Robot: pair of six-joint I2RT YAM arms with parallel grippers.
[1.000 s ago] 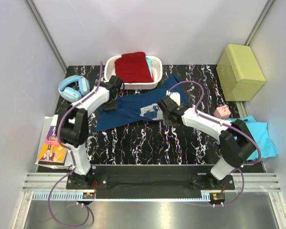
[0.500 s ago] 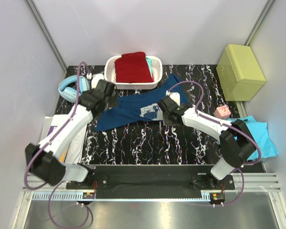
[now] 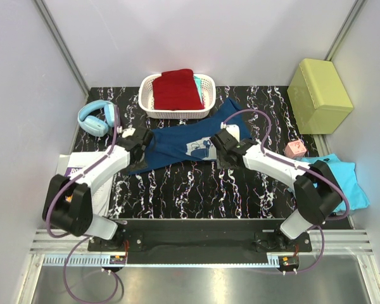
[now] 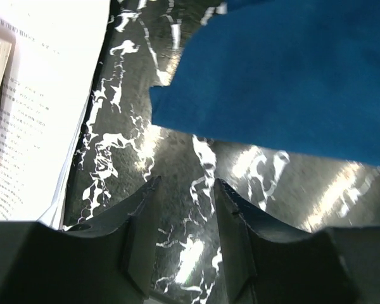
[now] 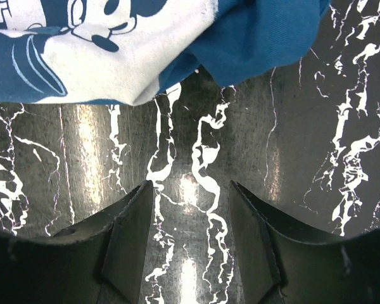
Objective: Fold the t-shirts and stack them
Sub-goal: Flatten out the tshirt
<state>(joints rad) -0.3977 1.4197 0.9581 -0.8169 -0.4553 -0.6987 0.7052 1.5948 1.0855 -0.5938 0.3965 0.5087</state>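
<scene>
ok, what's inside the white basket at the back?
A dark red t-shirt, loosely folded, fills most of the white basket. A sliver of turquoise cloth shows at its right side. Anything underneath the red shirt is covered.

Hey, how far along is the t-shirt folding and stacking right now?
Done: nothing yet; no stack of folded tees shows. In hand: the navy t-shirt lies rumpled on the table, the left gripper and right gripper open and empty at its near edge. Left: fold it, then the red t-shirt in the basket and the turquoise t-shirt at the table's right edge, and stack all three.
</scene>
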